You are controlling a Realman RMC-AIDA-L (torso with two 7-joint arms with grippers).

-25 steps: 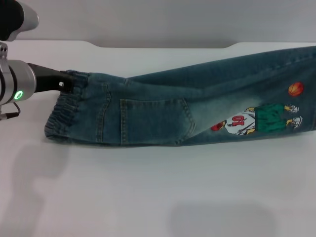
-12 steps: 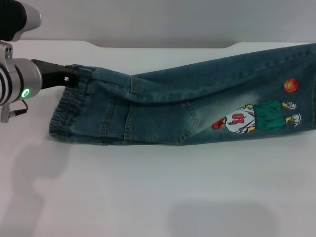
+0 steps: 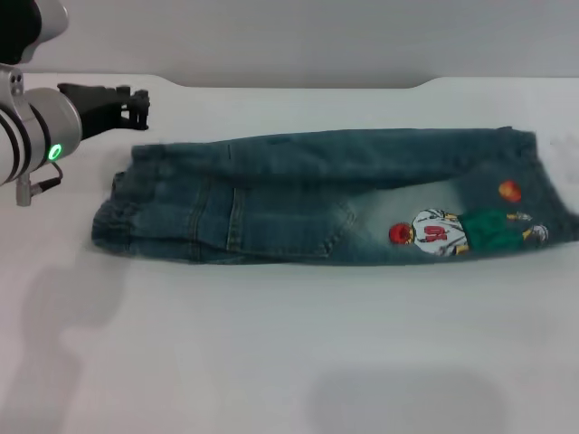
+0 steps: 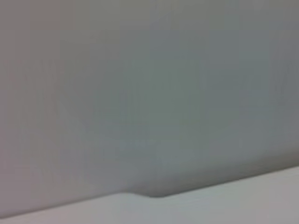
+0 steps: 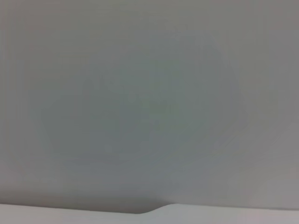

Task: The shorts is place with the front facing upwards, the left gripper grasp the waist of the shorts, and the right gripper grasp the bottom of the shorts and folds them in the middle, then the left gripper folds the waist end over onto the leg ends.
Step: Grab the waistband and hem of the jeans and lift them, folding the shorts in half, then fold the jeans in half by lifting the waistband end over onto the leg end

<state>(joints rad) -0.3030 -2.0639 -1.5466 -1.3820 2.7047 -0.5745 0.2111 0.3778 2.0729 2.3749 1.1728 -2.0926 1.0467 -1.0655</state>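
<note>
Left hand (image 3: pixel 136 101): at the far left of the head view, raised over the white surface (image 3: pixel 271 344), just beyond the waist corner of the shorts (image 3: pixel 298 194). Silver ribbed wrist with the green light ring lit. Black fingers point toward the robot's right, parted by a small gap, nothing between them; no contact with the denim.

Shorts: lying flat on the surface, folded lengthwise into one long band running across the view. Gathered elastic waistband (image 3: pixel 113 221) at the left end, just beside and below the left hand. A back pocket with stitched outline sits left of centre. The upper folded edge runs as a long ridge from the waist toward the right.

Leg ends (image 3: pixel 534 203): at the right of the band, back side up. Cartoon figure print (image 3: pixel 452 231) in white, green and red lies there, with a small orange ball (image 3: pixel 509 190) above it. The far right tip of the hem is blurred.

Right hand: not in the head view. Both wrist views show only a grey wall and a strip of white edge.
</note>
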